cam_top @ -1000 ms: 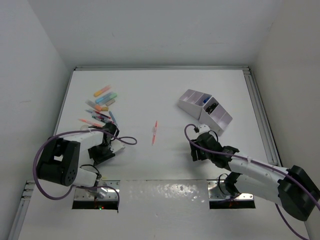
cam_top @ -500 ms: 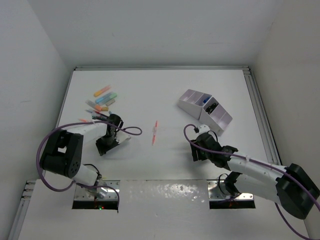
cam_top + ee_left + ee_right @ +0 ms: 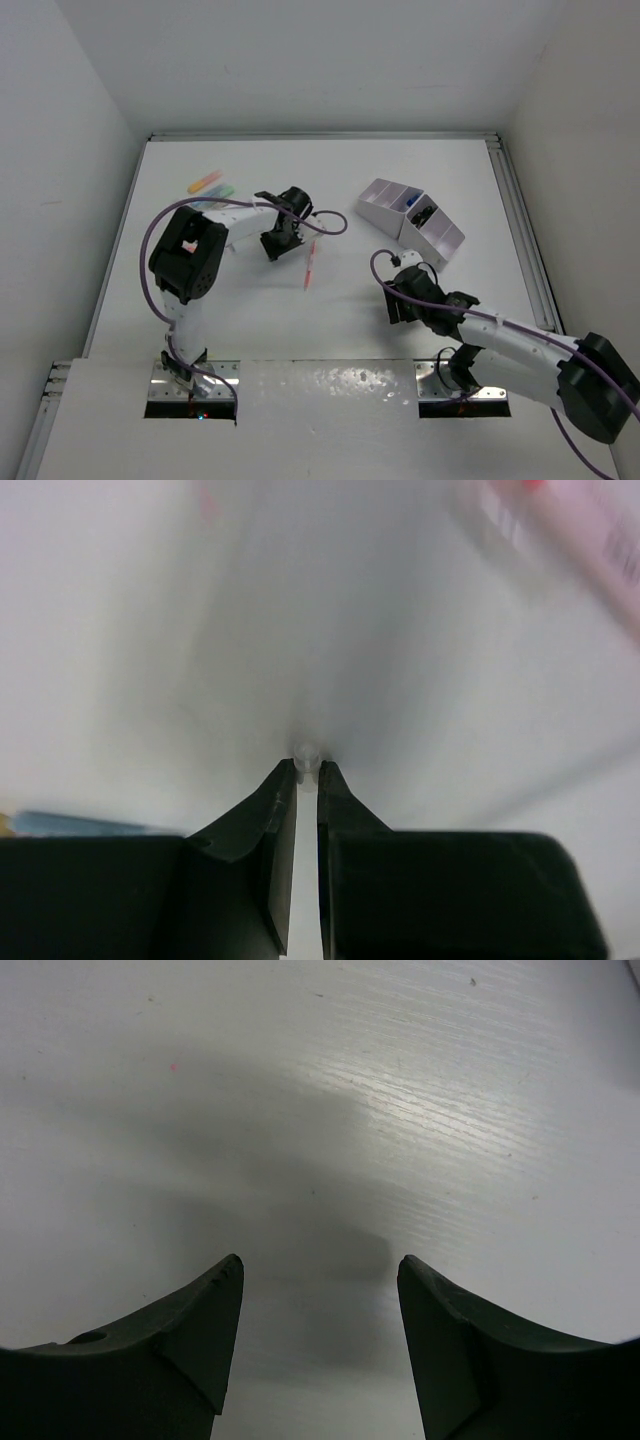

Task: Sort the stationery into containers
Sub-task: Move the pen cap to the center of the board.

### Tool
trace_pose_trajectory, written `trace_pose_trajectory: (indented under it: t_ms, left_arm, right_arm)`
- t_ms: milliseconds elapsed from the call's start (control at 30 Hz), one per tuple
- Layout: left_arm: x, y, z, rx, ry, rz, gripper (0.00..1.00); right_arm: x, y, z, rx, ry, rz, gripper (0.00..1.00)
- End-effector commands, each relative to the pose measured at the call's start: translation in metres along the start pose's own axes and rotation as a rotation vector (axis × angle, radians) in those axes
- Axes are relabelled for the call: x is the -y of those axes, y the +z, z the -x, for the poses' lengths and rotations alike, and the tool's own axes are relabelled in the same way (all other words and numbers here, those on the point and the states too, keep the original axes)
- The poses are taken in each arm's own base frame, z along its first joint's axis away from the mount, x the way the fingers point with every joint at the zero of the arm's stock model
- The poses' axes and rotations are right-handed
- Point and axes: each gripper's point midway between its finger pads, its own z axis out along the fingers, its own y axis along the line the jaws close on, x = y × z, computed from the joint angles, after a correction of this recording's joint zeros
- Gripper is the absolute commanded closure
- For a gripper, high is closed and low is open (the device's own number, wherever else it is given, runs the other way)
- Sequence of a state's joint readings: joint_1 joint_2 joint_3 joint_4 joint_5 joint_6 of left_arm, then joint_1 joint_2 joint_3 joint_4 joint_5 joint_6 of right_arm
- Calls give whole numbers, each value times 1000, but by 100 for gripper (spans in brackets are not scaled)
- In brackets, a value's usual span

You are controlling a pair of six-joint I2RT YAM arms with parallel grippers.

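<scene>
While our left gripper [image 3: 308, 772] pinches nearly shut on a pale nub [image 3: 308, 751] we cannot identify, we judge a carry underway. The organiser [image 3: 383, 206] lies well to its right, but the next move is to release right here, by the red pen. Our right gripper [image 3: 320, 1290] hangs spread apart, holding nothing.

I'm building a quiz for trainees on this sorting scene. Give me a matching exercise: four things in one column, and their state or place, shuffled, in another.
1. left gripper
2. right gripper
3. red pen
4. desk organiser

A. open above bare table
B. standing on the right half of the table
C. shut on a small pale tip
D. lying flat mid-table

Pairs: 1-C, 2-A, 3-D, 4-B
</scene>
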State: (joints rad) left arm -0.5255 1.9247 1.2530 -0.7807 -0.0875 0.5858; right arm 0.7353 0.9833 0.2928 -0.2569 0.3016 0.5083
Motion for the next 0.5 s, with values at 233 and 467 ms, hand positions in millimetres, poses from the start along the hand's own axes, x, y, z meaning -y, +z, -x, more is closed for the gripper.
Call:
trace_pose_trajectory:
  t_ms: [233,467]
  left_arm:
    - [15,5,55,104,37,-11,56]
    - [7,-28,65,180,28,6,40]
  right_arm:
    - [5,-11,21,68,21,-28,38]
    - [4,-11,22,74,14,-22,38]
